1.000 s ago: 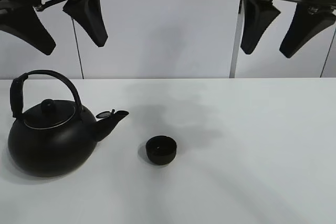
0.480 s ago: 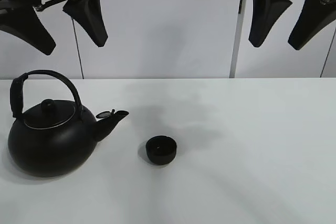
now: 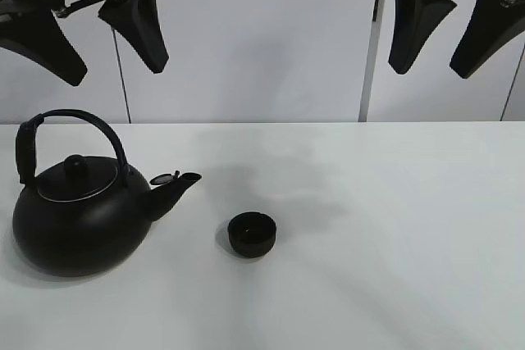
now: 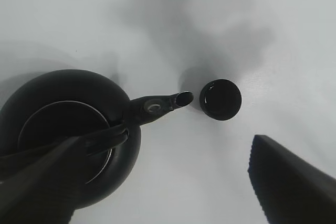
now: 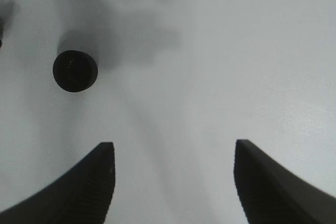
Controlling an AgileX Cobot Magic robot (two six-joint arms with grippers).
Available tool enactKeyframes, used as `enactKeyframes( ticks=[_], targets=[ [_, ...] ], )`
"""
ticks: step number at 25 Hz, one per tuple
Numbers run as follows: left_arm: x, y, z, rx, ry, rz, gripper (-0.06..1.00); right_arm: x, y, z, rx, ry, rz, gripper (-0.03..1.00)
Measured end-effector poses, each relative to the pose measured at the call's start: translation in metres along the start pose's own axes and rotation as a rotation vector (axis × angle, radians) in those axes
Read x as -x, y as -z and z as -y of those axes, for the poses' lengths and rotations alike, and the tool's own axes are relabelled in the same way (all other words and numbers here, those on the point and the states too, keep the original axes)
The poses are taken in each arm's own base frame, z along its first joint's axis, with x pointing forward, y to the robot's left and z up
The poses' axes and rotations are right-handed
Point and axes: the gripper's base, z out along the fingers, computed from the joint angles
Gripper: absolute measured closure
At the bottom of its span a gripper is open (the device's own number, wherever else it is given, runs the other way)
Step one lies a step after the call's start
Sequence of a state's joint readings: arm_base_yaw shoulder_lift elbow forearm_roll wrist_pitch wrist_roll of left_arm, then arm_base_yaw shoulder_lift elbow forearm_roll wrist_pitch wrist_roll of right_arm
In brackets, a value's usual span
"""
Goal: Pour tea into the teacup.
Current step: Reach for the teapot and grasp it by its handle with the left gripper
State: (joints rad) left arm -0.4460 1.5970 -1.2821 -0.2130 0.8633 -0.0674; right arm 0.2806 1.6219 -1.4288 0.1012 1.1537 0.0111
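Tiny matte black teacup (image 3: 252,234) is sitting beside the round black kettle (image 3: 78,219); left gripper (image 3: 115,71) and right gripper (image 3: 428,71) are both hanging overhead, fingers spread, empty

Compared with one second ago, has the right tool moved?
Yes. In the high view the right tool has shifted up and rightward, away from the vertical metal post behind it.

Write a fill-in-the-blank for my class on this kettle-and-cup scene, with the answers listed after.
In the high view, the teacup stands to the ___ of the kettle. The kettle's spout points toward the ___. The left gripper and right gripper hang above the table, holding ___.
Missing words: right; teacup; nothing.
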Motion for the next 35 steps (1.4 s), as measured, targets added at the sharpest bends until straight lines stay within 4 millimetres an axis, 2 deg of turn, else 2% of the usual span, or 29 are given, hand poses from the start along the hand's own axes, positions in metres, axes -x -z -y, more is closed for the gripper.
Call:
enactKeyframes(
  ticks=[18, 28, 32, 35],
  targets=[
    [0.001, 0.000, 0.000, -0.001, 0.000, 0.015, 0.34, 0.000, 0.000, 0.000, 0.000, 0.000, 0.000, 0.52],
    [0.008, 0.001, 0.001, -0.006, -0.005, 0.084, 0.34, 0.000, 0.000, 0.000, -0.001, 0.001, 0.001, 0.52],
    [0.010, 0.012, 0.002, -0.010, -0.070, 0.170, 0.34, 0.000, 0.000, 0.000, -0.003, 0.002, 0.002, 0.52],
    [0.003, 0.023, 0.001, -0.009, -0.099, 0.258, 0.34, 0.000, 0.000, 0.001, -0.008, 0.005, 0.002, 0.52]
  ],
)
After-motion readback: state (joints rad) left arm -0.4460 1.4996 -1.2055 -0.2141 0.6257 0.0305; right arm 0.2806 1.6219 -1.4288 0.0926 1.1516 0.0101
